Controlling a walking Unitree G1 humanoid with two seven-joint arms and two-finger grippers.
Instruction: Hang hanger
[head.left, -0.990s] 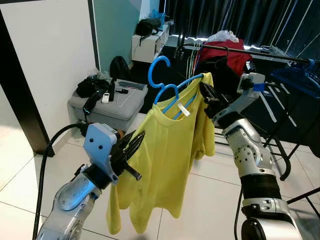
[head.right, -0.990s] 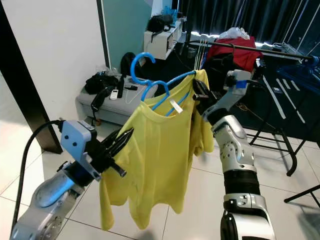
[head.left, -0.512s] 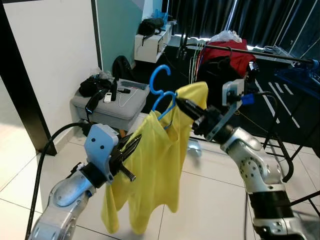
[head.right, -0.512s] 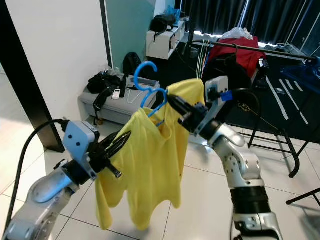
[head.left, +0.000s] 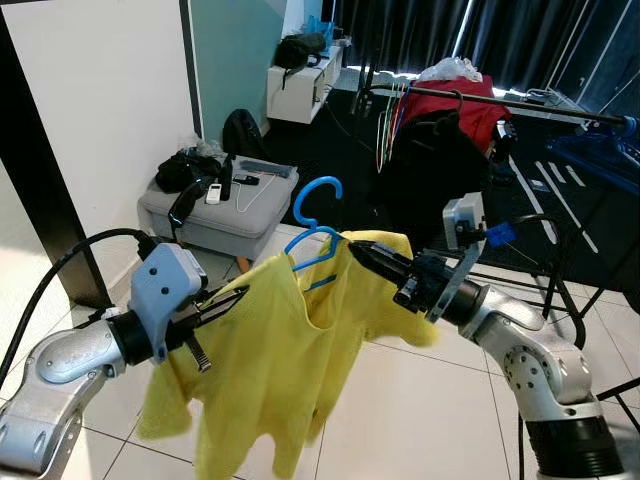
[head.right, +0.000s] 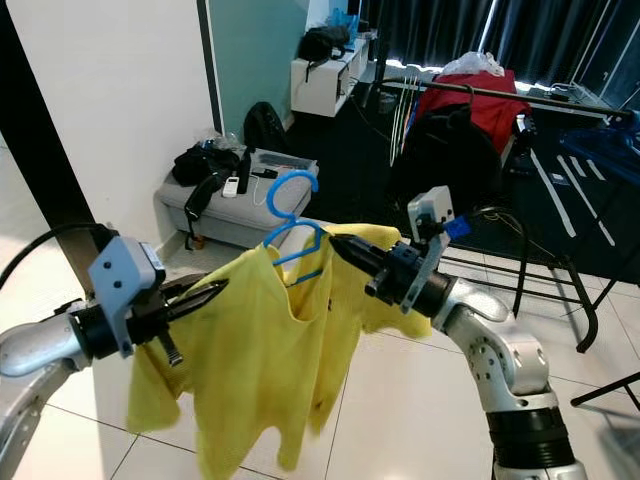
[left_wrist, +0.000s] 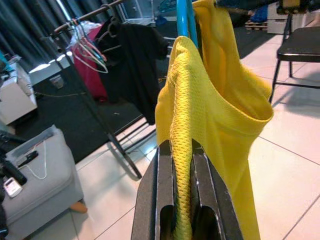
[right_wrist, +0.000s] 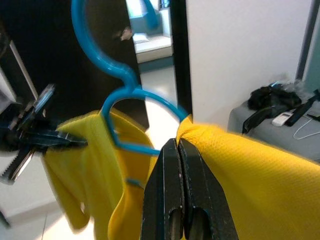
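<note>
1. A bright blue plastic hanger (head.left: 316, 235) with a round curled hook is held up in the air between the two arms, over the pale glossy floor tiles (head.left: 420, 400). It hangs on no rail.
2. A yellow T-shirt (head.left: 270, 370) of fine mesh knit is draped over the hanger, sagging in soft folds from both shoulders.
3. The left gripper (head.left: 228, 298) has its long black fingers pressed together on one shoulder of the shirt; the left wrist view shows a rope-like fold of the knit pinched between them.
4. The right gripper (head.left: 365, 262) pinches the other shoulder, its fingers closed tight with the yellow cloth bunched right at the tips, next to the blue curve of the hanger.
5. Behind them stands a dark metal clothes rack (head.left: 520, 100) carrying a black garment (head.left: 435, 165) and something red (head.left: 455, 95).
6. Against the white wall sits a grey padded box (head.left: 215, 215) with cables and small gadgets strewn on its lid.
</note>
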